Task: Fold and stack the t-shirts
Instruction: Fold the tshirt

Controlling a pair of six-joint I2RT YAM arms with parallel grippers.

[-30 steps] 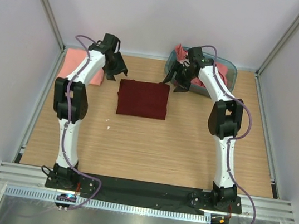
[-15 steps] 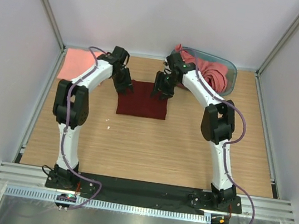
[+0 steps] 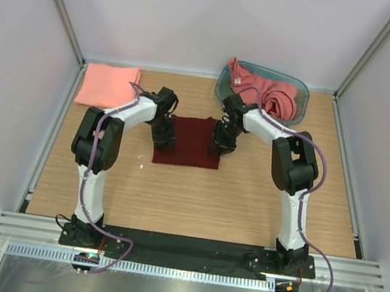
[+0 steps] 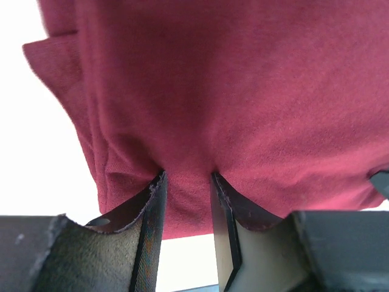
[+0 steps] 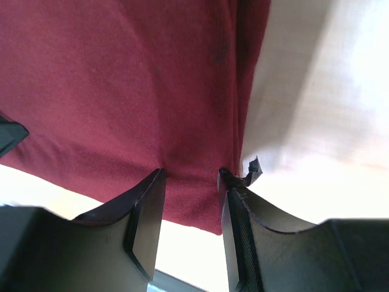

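The dark maroon t-shirt (image 3: 190, 141), folded into a rectangle, lies mid-table. My left gripper (image 3: 164, 140) is on its left edge and my right gripper (image 3: 219, 144) on its right edge. In the left wrist view the gripper (image 4: 187, 176) has its jaws close together with maroon cloth (image 4: 243, 91) pinched between them. The right wrist view shows the same: the gripper (image 5: 190, 173) holds maroon cloth (image 5: 121, 79) near the shirt's side edge. A folded salmon t-shirt (image 3: 107, 85) lies at the far left. More coral-pink t-shirts (image 3: 272, 95) sit crumpled in the basket.
The teal-blue plastic basket (image 3: 303, 89) stands at the far right against the back wall. White side walls close in the wooden table (image 3: 194, 197). Both arms reach inward over the table's middle.
Both grippers came in from the back, the left from the salmon shirt and the right from the basket, and closed on the maroon shirt's sides. The shirt has shifted slightly toward the near edge.
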